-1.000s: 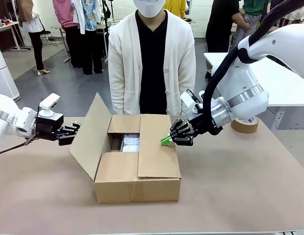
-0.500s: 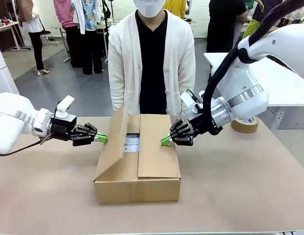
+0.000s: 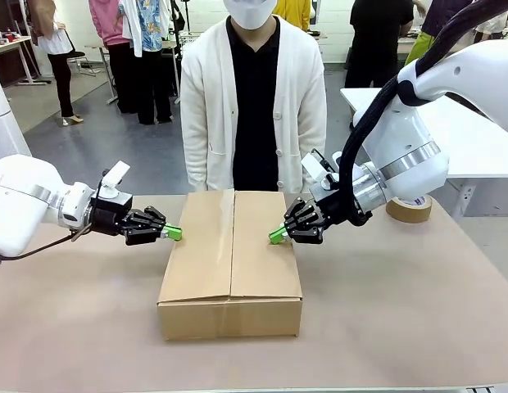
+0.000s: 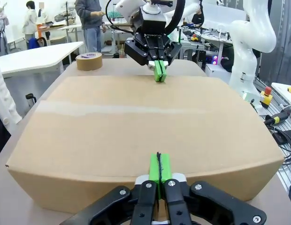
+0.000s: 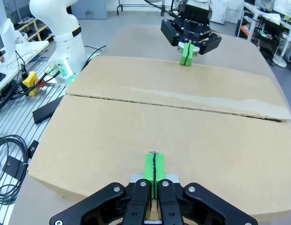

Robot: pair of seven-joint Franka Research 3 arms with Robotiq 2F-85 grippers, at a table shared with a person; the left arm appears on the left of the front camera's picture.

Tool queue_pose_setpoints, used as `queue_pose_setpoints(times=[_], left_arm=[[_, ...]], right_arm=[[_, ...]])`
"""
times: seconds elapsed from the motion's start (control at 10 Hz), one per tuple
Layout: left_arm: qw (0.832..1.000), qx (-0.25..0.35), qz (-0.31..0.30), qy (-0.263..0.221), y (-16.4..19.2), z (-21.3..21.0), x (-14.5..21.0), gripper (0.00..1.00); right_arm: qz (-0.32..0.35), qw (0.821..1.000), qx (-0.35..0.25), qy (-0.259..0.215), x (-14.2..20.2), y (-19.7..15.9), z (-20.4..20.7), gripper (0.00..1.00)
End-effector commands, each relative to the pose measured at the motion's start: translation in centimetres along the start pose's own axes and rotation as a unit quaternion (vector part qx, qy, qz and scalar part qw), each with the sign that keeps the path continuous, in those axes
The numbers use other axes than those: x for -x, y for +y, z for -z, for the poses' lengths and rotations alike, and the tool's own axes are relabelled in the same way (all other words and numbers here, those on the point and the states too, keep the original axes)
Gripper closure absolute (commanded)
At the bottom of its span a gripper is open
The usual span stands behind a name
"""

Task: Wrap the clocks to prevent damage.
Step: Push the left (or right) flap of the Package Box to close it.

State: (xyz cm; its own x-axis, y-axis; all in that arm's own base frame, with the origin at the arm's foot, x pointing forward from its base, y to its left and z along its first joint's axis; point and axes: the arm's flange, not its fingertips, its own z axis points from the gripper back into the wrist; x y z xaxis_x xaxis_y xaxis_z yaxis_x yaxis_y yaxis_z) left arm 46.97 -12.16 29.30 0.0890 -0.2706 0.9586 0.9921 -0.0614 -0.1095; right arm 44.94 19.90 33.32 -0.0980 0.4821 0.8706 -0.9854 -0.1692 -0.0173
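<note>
Both the left gripper [image 3: 170,233] and right gripper [image 3: 277,236], clenched empty, pin the box [image 3: 229,274] flaps. Untaped, these may spring up if you lift either.

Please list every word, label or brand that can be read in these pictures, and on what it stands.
"ROBOTIQ": small white print on the black body of the right hand.
Label on the tape roll: too blurred to read.
Box: no print to read.

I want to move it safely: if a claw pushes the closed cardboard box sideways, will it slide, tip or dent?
The cardboard box is low and wide, so it would probably slide, not tip. No tape crosses the flap seam, so the top may give under pressure.
</note>
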Motion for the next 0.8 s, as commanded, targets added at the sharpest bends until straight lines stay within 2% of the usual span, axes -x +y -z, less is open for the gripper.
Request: queue_pose_setpoints(times=[0.0, 0.6, 0.7], left_arm=[[0.999, -0.014, 0.008, 0.039, 0.4, 2.1, 2.1, 1.00], [0.999, -0.003, 0.007, 0.050, 0.2, 2.5, 2.1, 1.00], [1.000, 0.002, 0.005, 0.007, 0.2, 0.7, -0.3, 1.00]], right_arm=[[0.003, 1.000, 0.000, 0.002, 0.3, 0.0, 0.2, 0.99], [0.003, 1.000, 0.000, 0.002, 0.3, 0.0, 0.2, 0.99], [0.003, 1.000, 0.000, 0.002, 0.3, 0.0, 0.2, 0.99]])
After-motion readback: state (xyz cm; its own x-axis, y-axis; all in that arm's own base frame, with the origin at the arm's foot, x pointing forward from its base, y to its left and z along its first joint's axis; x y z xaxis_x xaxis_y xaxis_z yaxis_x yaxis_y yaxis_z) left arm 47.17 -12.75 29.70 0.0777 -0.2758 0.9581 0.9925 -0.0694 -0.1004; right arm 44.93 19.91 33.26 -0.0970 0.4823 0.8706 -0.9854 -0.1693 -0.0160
